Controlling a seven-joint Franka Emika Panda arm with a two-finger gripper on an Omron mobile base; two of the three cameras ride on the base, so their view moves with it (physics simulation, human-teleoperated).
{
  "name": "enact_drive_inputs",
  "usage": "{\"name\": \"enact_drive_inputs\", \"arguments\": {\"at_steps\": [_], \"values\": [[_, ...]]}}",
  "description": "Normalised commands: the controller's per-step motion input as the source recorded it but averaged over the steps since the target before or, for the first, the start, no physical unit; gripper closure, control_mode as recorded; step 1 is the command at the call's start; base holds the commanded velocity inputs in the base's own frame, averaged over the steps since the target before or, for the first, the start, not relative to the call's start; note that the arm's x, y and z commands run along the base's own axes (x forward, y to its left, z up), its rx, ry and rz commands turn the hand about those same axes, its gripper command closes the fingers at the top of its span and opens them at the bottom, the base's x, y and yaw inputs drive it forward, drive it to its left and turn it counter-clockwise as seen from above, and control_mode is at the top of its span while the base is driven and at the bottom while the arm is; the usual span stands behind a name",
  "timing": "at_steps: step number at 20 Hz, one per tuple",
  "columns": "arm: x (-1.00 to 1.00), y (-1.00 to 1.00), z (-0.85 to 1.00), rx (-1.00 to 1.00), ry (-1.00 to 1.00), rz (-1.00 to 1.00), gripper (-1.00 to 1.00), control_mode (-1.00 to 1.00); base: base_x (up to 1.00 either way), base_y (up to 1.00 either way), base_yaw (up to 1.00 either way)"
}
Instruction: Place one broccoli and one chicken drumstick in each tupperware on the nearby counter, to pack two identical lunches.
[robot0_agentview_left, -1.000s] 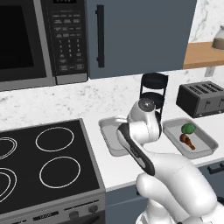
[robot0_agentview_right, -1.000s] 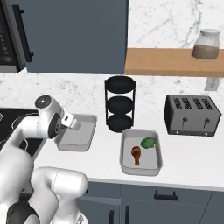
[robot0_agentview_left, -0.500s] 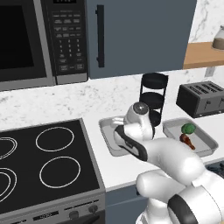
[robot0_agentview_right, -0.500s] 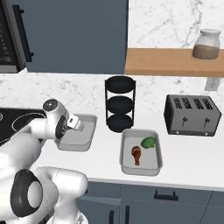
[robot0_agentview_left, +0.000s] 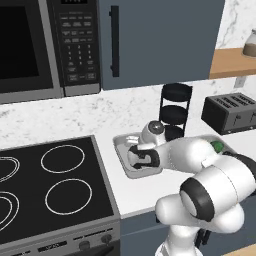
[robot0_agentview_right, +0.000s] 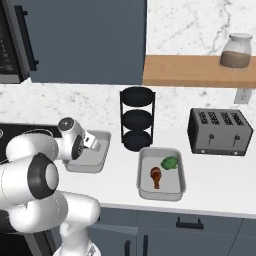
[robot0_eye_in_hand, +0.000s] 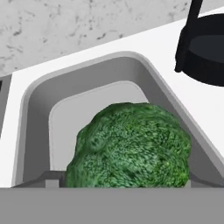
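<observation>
Since a second earlier, we saw the arm drop lower over the left tray (robot0_agentview_right: 95, 162). Its gripper (robot0_agentview_left: 137, 157) hung there, jaws wide apart around a broccoli (robot0_eye_in_hand: 131, 146) (seemingly still between them). The right tray (robot0_agentview_right: 161, 191) held broccoli (robot0_agentview_right: 170, 162) and a drumstick (robot0_agentview_right: 156, 176).

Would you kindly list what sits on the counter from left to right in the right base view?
Left tupperware → black three-tier stand → right tupperware, holding the chicken drumstick then the broccoli → toaster.
</observation>
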Motion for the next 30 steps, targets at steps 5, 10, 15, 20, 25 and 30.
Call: {"name": "enact_drive_inputs", "arguments": {"at_steps": [5, 10, 15, 20, 25, 30], "values": [[0.36, 0.01, -0.01, 0.0, 0.0, 0.0, -1.0, -1.0, 0.0, 0.0, 0.0], [0.18, 0.05, 0.03, 0.0, 0.0, 0.0, -1.0, -1.0, 0.0, 0.0, 0.0], [-0.39, 0.0, 0.4, 0.0, -0.01, 0.0, -1.0, -1.0, 0.0, 0.0, 0.0], [-0.98, -0.16, 0.9, 0.01, -0.07, 0.0, -1.0, -1.0, 0.0, 0.0, 0.0], [-0.93, -0.32, 0.96, 0.05, -0.01, 0.0, -1.0, -1.0, 0.0, 0.0, 0.0], [-0.95, -0.19, 0.89, 0.0, -0.01, 0.0, -1.0, -1.0, 0.0, 0.0, 0.0]]}}
